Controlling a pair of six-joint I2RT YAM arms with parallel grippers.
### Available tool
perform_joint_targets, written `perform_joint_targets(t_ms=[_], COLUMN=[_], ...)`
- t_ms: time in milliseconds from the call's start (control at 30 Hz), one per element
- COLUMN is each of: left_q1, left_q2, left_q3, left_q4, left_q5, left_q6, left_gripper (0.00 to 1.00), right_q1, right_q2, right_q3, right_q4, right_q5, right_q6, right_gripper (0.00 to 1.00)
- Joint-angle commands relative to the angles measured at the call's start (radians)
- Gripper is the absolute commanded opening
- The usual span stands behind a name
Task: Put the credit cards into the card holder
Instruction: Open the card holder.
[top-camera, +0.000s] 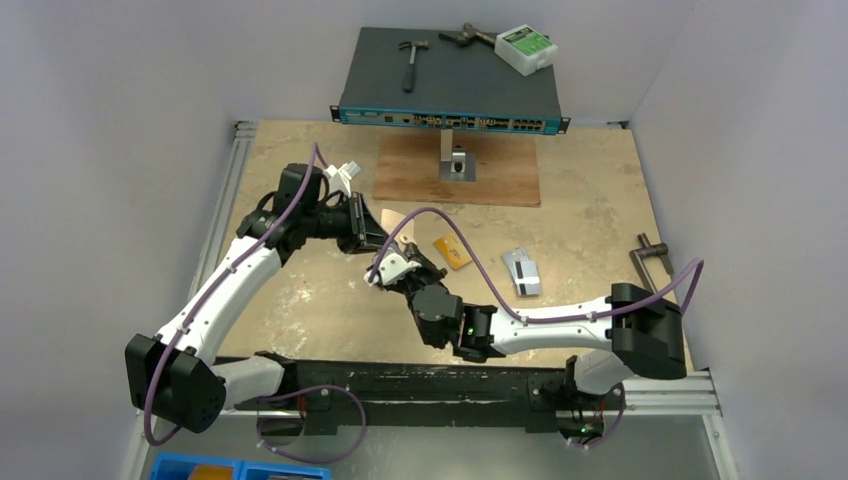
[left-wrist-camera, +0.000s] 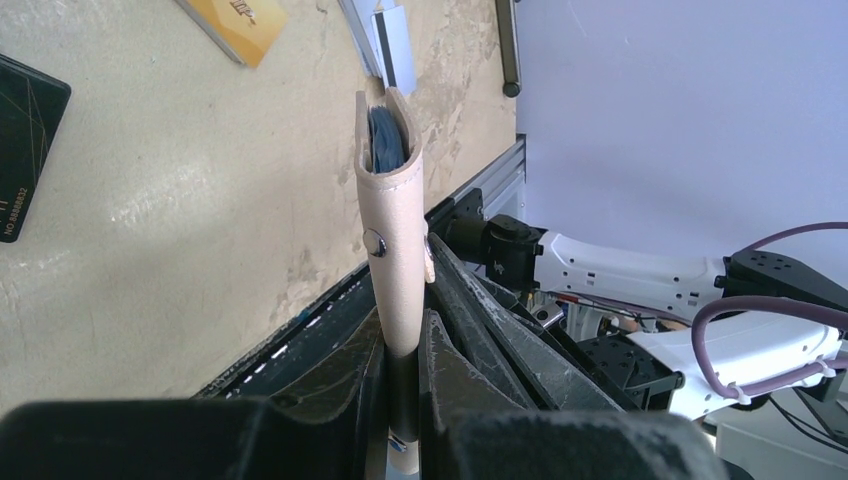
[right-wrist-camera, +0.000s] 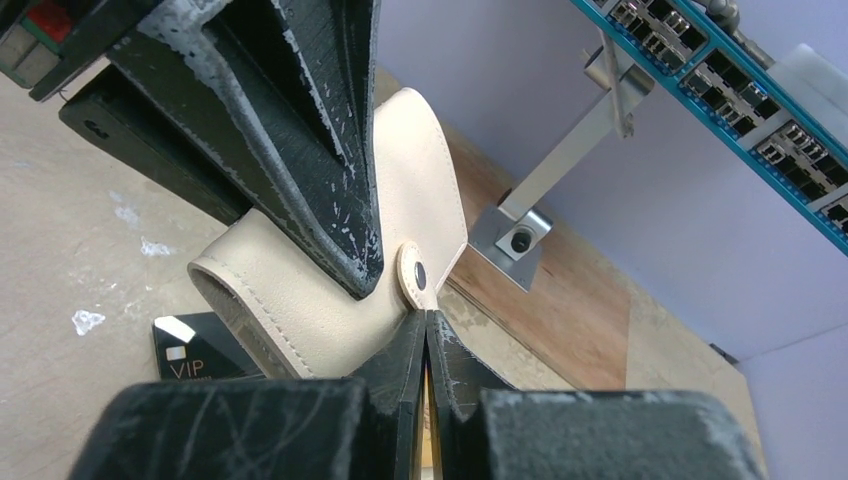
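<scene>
The beige card holder (left-wrist-camera: 390, 200) is held edge-on off the table, with my left gripper (left-wrist-camera: 403, 320) shut on its lower part; a bluish pocket shows at its top. My right gripper (right-wrist-camera: 426, 318) is shut on the holder's snap tab (right-wrist-camera: 414, 280), right beside the left fingers (right-wrist-camera: 300, 130). In the top view the two grippers meet at mid-table around the card holder (top-camera: 396, 222). A black credit card (right-wrist-camera: 190, 358) lies on the table under the holder. An orange-yellow card (top-camera: 452, 252) and silver-grey cards (top-camera: 521, 271) lie to the right.
A blue network switch (top-camera: 450, 85) stands at the back with a hammer (top-camera: 411, 60) and a white box (top-camera: 527, 47) on it. A wooden board (top-camera: 500, 180) carries a metal bracket (top-camera: 457, 162). A metal handle (top-camera: 652, 258) lies at the right edge.
</scene>
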Motion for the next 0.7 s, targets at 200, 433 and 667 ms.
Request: perform_joint_targets(t_ms=[200, 433, 667], left_q1=[0.000, 0.003, 0.004], left_q2=[-0.038, -0.044, -0.046], left_q3=[-0.003, 0.000, -0.002], left_q4=[0.014, 0.014, 0.016], left_q5=[0.100, 0.104, 0.112], left_q6=[-0.023, -0.022, -0.023], left_gripper=[0.00, 0.00, 0.00], right_q1=[-0.012, -0.032, -0.078], right_q2=[-0.074, -0.127, -0.185], right_q3=[-0.017, -0.032, -0.047], right_q4=[0.075, 0.029, -0.043], right_q5=[0.076, 0.069, 0.042], right_q6=[0.104, 0.224, 0.336], right_gripper=[0.00, 0.00, 0.00])
